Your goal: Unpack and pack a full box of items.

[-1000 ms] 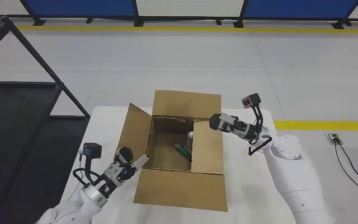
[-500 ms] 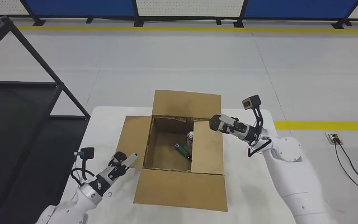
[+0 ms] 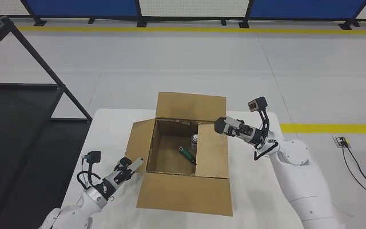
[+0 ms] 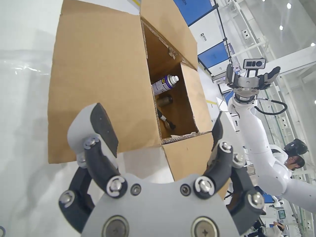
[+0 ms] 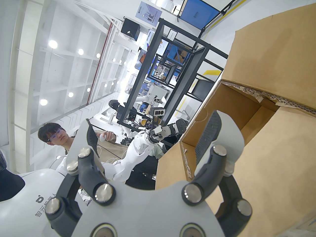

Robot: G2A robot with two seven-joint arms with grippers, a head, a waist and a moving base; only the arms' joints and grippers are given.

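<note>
- One open box (image 3: 183, 194) holds a spray can (image 4: 164, 84).
- We find the left gripper (image 3: 131, 166) near its left flap, fingers apart, empty.
- Right gripper (image 3: 219, 124), by the right flap: also spread, empty.

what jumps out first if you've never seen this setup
The open brown cardboard box sits in the middle of the white table, its flaps open. Inside is a white-capped spray can; the left hand and right hand, both open, flank the box.
</note>
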